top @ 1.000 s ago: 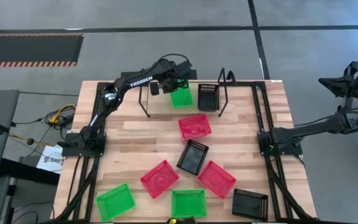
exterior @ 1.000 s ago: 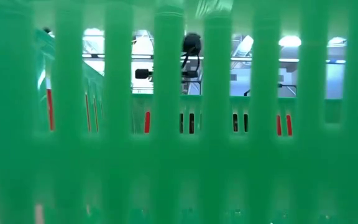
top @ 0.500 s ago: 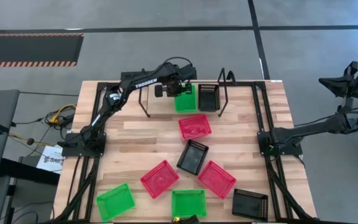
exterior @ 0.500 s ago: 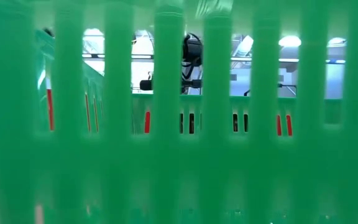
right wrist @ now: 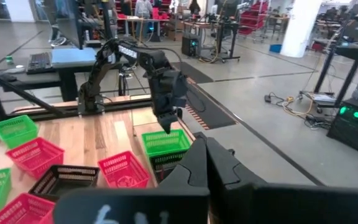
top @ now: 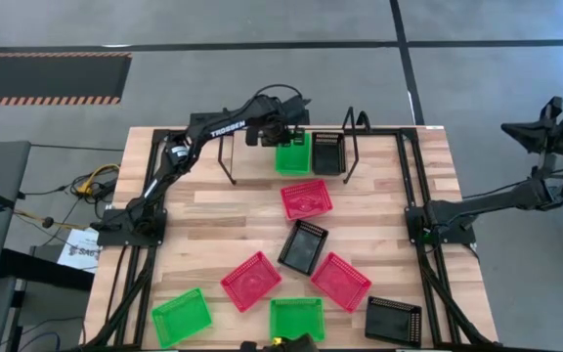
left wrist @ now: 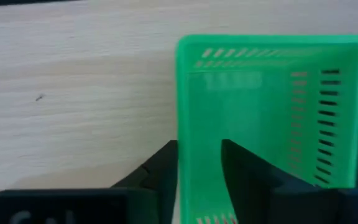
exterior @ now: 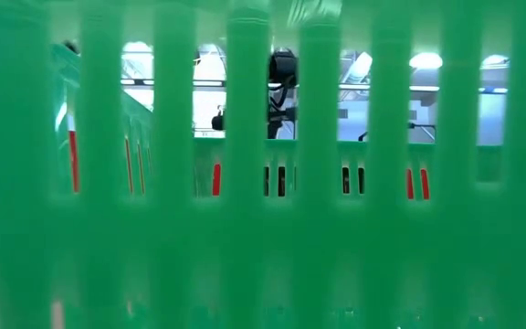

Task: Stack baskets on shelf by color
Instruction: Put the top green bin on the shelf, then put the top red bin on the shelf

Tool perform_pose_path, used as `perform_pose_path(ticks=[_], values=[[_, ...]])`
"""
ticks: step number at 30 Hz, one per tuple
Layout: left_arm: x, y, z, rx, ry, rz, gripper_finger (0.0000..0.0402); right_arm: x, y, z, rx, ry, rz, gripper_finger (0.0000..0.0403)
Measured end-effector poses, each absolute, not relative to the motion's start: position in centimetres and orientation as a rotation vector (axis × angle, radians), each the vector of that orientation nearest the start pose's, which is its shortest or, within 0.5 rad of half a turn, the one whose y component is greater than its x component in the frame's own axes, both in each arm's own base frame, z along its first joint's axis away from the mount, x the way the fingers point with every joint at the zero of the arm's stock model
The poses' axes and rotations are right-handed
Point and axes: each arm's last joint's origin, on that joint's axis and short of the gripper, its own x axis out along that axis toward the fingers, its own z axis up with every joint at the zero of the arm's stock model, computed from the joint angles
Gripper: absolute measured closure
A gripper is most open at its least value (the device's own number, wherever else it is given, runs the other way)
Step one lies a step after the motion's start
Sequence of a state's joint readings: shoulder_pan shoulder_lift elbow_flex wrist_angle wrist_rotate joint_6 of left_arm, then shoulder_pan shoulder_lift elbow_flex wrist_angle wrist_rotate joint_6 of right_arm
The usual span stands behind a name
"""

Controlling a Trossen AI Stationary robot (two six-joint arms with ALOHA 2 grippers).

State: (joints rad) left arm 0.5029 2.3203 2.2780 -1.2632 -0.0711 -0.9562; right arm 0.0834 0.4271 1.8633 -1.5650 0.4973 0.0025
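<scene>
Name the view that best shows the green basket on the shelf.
The left wrist view: the green basket fills it, with the left tool opening around its wall. The high view shows it small, beside a black basket. The right wrist view shows it from afar; the low view barely at all.

high view looks straight down on the wood-plank surface point(top: 233, 210); low view peers through a green slatted plastic basket point(exterior: 245, 228) pressed against its lens; left wrist view sits close above another green mesh basket point(left wrist: 269, 118), shared with high view point(top: 292, 154).

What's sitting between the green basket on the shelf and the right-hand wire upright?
A black basket fills that gap on the shelf, beside the green basket; the high view shows it.
</scene>
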Motion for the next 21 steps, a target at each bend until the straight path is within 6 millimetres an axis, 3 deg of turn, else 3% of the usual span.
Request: perform_pose_path(ticks=[9,15,21], values=[[40.1,22.4,28.3,-1.095,1.024,0.986,0.025,-14.9,-2.6,45.0,-0.015,0.139,-0.384,0.0391],[38.9,18.3,32.6,-0.969,1.034,0.976,0.0255,-12.4,-2.4,44.3,0.042,0.225,-0.395,0.0388],[37.3,13.6,36.0,-0.664,1.041,1.059,0.0255,-7.3,-1.9,42.5,0.163,0.371,-0.435,0.0392]])
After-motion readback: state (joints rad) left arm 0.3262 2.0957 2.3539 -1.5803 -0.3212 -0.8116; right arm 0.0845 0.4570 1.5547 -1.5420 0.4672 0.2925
